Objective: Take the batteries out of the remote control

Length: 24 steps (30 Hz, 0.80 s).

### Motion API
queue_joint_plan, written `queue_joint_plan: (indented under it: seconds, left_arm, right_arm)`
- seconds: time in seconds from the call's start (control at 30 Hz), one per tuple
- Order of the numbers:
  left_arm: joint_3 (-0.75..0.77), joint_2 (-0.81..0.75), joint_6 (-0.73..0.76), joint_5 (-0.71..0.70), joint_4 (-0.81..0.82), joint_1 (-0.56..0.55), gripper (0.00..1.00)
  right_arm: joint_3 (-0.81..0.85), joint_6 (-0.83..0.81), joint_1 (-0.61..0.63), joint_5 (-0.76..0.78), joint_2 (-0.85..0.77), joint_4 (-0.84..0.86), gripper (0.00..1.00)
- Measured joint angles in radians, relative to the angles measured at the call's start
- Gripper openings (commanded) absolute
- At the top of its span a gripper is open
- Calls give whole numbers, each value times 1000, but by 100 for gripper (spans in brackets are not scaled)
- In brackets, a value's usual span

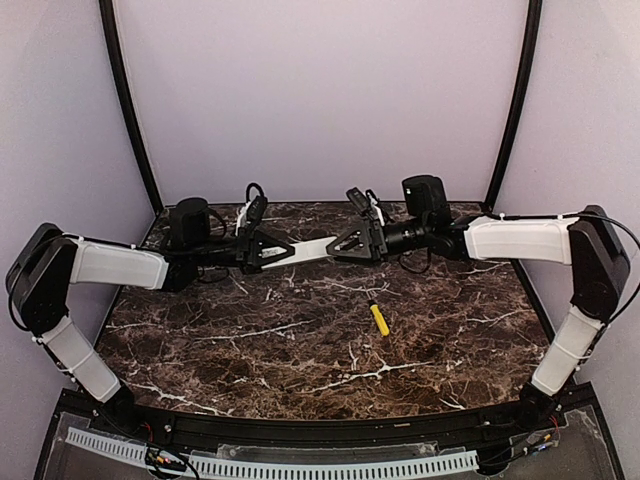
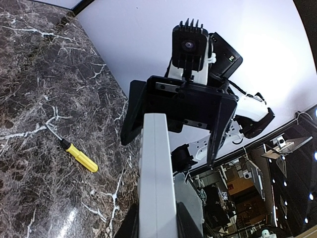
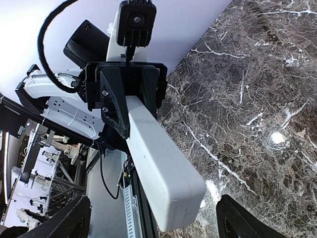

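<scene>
Holding member: left gripper [image 1: 284, 252], jaws closed on one end of the remote control [image 1: 315, 247].
Receiving member: right gripper [image 1: 341, 243], jaws spread wide to either side of the bar's free end; its fingers [image 3: 74, 222] stand apart from the white plastic.
Position of remote control: in the air between the two grippers, clear above the table [image 1: 250, 350].
Contents of remote control: only plain white faces show; what lies inside cannot be told.
Count: one remote control; one yellow stick tool [image 1: 380, 320]; two grippers.
Long axis: roughly level, running straight out from the left gripper's fingertips toward the right gripper.
Pointing: free end toward the right gripper's palm.
Yellow stick tool: flat on the table, below the right gripper and nearer the arm bases, its tip end turned away from the bases, touching nothing else.
</scene>
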Motion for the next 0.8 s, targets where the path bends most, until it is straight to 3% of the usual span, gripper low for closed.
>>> queue_joint_plan:
  seconds: [0.17, 0.8]
  left_arm:
    - [0, 6, -27, 19, 51, 0, 0]
    - [-14, 8, -46, 43, 92, 0, 0]
  right_arm:
    - [35, 10, 12, 1, 24, 7, 82]
    - [66, 57, 42, -40, 73, 69, 50]
